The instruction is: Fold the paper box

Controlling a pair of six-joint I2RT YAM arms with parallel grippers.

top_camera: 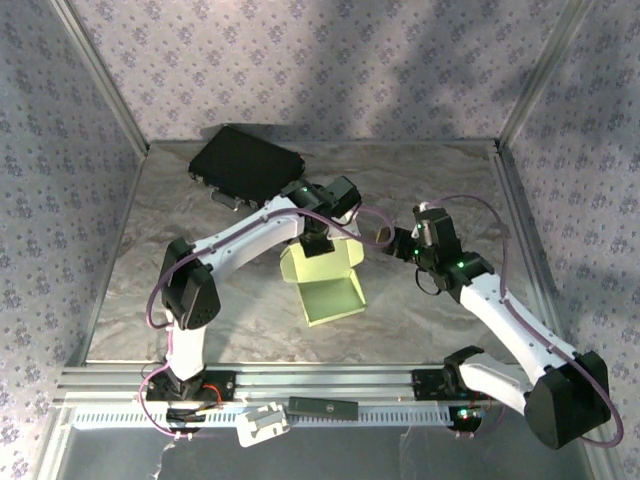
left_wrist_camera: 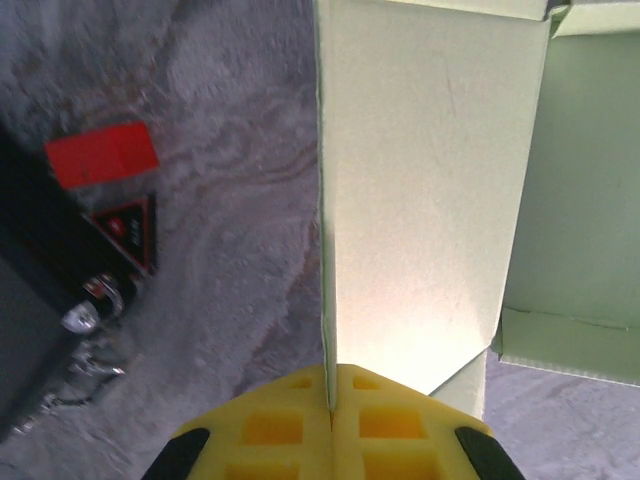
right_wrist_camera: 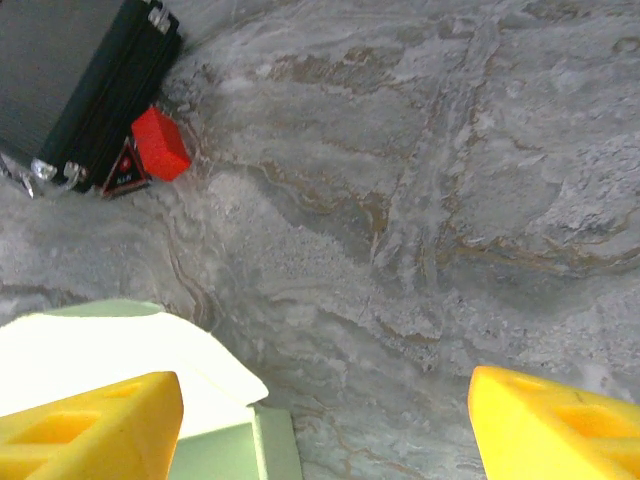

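The left claw point(left_wrist_camera: 330, 400) is pinching together on the edge of a raised flap of the box point(top_camera: 328, 290). The box is sitting partly folded near the middle of the tabletop point(top_camera: 200, 300). The right claw point(right_wrist_camera: 325, 400) is hovering just right of the box with its 2 fingers apart and gripping nothing. 1 finger point(right_wrist_camera: 95, 425) is hanging beside a pale flap. A black case point(top_camera: 245, 165) is lying at the far left.

White arms point(top_camera: 245, 232); black joints point(top_camera: 190, 290); purple cables point(top_camera: 470, 197)
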